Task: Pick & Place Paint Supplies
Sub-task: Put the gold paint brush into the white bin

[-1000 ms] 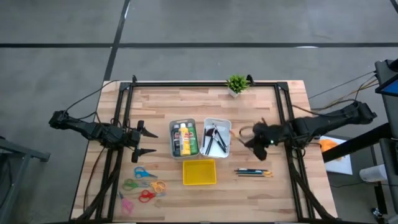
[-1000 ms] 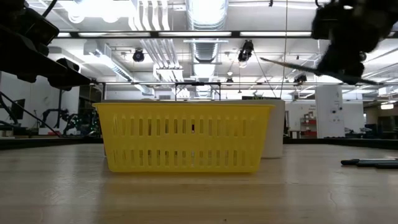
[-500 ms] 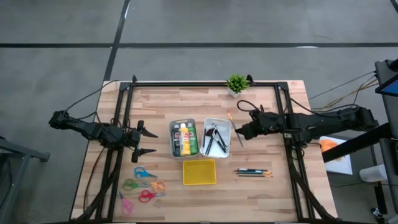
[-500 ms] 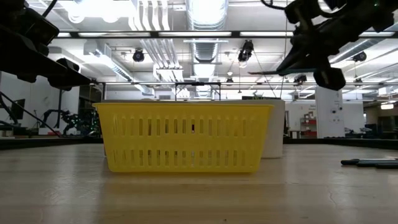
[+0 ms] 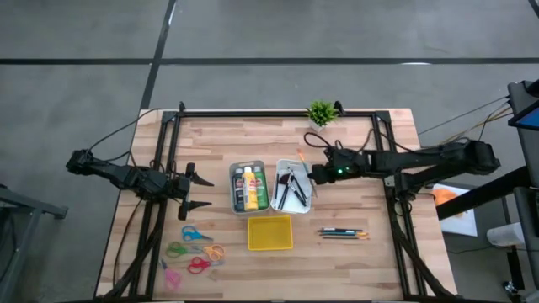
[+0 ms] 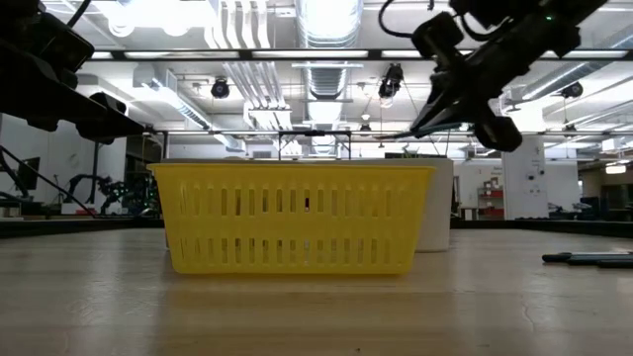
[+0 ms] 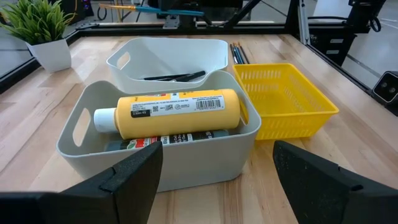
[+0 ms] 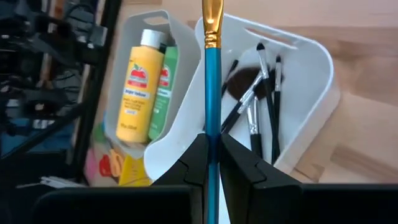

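Bottles [image 5: 249,187] binned, brushes [image 5: 289,187] in the white bin [image 5: 306,204]; our right gripper [image 8: 212,163], clamped on a blue-handled brush [image 8: 212,93], hovers above it, more brushes remain on the table, left gripper [image 5: 200,190] idle, spread open.

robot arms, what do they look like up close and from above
Both are dark, slim, jointed arms with black cables trailing off the table. The left claw ends in two pointed black fingers. The right claw has blocky black fingers and a small green light behind it.

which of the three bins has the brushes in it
The white bin, the right one of the pair behind the yellow basket. The grey bin beside it holds paint bottles; the basket looks empty.
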Controlling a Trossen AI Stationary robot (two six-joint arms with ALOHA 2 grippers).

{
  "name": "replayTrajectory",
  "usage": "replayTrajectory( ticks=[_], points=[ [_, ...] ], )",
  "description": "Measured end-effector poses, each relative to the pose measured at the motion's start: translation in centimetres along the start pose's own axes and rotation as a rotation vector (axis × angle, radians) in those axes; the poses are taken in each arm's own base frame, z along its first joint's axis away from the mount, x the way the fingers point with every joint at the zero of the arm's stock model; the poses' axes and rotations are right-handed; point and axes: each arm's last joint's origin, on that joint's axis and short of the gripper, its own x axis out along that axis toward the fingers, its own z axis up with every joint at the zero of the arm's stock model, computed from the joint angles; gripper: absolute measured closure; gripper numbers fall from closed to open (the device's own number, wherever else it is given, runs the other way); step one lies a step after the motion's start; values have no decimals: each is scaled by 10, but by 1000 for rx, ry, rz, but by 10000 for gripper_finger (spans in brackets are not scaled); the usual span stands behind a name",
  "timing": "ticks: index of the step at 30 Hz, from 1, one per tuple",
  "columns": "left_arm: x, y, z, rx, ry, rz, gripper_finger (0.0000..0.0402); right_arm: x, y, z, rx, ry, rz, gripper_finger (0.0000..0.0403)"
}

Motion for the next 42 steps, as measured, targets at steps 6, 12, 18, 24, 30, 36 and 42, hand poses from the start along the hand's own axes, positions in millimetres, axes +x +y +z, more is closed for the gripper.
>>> replayTrajectory(
  ticks=[6, 12, 18, 24, 30, 36, 42],
  points=[
    [0, 0, 0, 0, 0, 0, 96, 17, 12, 10, 4, 80, -101, 382],
    [0, 0, 0, 0, 0, 0, 96, 40, 23, 14, -20, 185, -229, 382],
    [0, 0, 0, 0, 0, 0, 96, 65, 37, 18, -75, 243, -342, 382],
    [0, 0, 0, 0, 0, 0, 96, 91, 46, 21, -136, 314, -445, 382],
    [0, 0, 0, 0, 0, 0, 96, 116, 45, 19, -154, 371, -504, 382],
    [0, 0, 0, 0, 0, 1, 96, 124, 43, 17, -143, 399, -510, 382],
    [0, 0, 0, 0, 0, 0, 96, 123, 41, 16, -137, 390, -515, 349]
  ],
)
